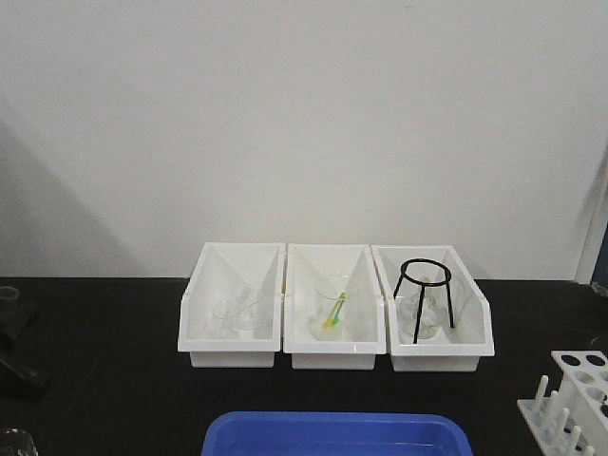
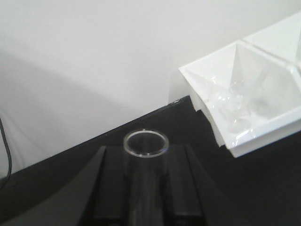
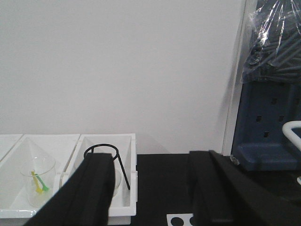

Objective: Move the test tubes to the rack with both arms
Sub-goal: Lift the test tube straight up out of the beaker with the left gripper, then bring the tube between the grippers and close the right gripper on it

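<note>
In the left wrist view my left gripper (image 2: pixel 146 149) is shut on a clear test tube (image 2: pixel 146 142). The tube stands between the two black fingers (image 2: pixel 115 179), its open round rim pointing away over the black table. My right gripper (image 3: pixel 151 161) is open with nothing between its black fingers (image 3: pixel 99 188). It hangs over the table beside the rightmost bin. The white rack (image 1: pixel 570 399), with round holes and upright pegs, stands at the front right, and a corner of the rack (image 3: pixel 181 220) shows under the right gripper. A black part of the left arm (image 1: pixel 14 328) shows at the left edge.
Three white bins (image 1: pixel 233 353) stand in a row at the back by the wall. The left bin holds clear glassware (image 2: pixel 235 106), the middle one a beaker with yellow-green sticks (image 1: pixel 332 312), the right one a black wire tripod (image 1: pixel 426 294). A blue tray (image 1: pixel 337 432) lies at the front edge.
</note>
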Robot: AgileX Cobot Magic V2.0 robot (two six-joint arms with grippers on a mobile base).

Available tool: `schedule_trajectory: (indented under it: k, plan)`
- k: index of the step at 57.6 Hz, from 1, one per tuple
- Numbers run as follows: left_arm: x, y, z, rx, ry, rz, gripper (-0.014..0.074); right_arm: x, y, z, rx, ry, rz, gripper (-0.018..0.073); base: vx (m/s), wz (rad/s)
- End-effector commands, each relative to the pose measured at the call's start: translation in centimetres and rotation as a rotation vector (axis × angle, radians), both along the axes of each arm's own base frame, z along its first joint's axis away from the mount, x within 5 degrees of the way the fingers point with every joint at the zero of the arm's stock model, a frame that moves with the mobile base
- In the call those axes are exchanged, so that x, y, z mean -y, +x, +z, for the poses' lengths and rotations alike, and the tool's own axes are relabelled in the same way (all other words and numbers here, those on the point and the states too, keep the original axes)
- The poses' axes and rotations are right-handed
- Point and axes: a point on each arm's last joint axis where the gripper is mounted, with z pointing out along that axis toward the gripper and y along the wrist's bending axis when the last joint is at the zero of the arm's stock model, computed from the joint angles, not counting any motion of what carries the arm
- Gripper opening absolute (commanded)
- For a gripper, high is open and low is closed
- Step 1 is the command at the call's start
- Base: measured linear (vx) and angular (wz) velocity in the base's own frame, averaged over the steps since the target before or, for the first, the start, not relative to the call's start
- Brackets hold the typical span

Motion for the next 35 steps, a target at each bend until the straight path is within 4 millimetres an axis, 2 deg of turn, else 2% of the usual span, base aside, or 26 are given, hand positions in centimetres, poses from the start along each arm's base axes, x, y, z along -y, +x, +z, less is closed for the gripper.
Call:
schedule_trajectory:
  k: [1,9,15,25,35]
  plan:
    - [0.2,-0.2,4.2,0.062,-0.092,0.005,-0.0022,-0.1,-0.2,1.6,0.090,-0.009,0.007,0.0404,0.00,0.00]
    - [0.9,-0.1,6.8,0.047,-0.147,-0.015,-0.0022,-0.9,0.1,1.3,0.061,0.008,0.056,0.0404,0.00,0.00]
    - [2.5,-0.4,7.8,0.066,-0.192,-0.074,-0.0022,-2.5,0.9,0.8,0.034,0.003,0.143,0.0404,0.00,0.00]
    - [5.9,-1.1,8.3,0.066,-0.275,-0.200,-0.0022,-5.5,2.9,-0.8,-0.040,0.000,0.286,0.0404,0.00,0.00]
    - [9.6,-2.3,8.5,0.085,-0.311,-0.347,-0.0022,-9.0,4.4,-2.0,-0.043,-0.004,0.429,0.0404,0.00,0.00]
